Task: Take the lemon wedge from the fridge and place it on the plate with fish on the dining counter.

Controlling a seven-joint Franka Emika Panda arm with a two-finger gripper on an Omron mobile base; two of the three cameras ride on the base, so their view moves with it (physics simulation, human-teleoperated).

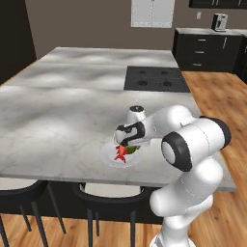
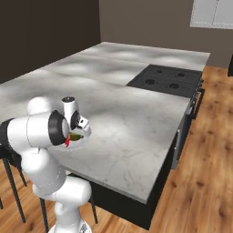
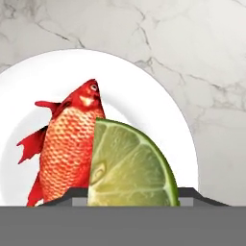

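Fingers [image 1: 126,147] part-closed around lemon wedge [image 3: 129,168]; above fish [image 3: 67,149], plate [image 3: 158,105]

One plate [image 3: 158,105], one fish [image 3: 67,144], one lemon wedge [image 3: 129,168]

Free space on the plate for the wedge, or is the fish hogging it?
On the plate the fish fills the left-centre of the hand view. Bare white runs along the far rim and on the right, above the lemon wedge at the gripper. The dining counter around the plate is bare up to the cooktop.
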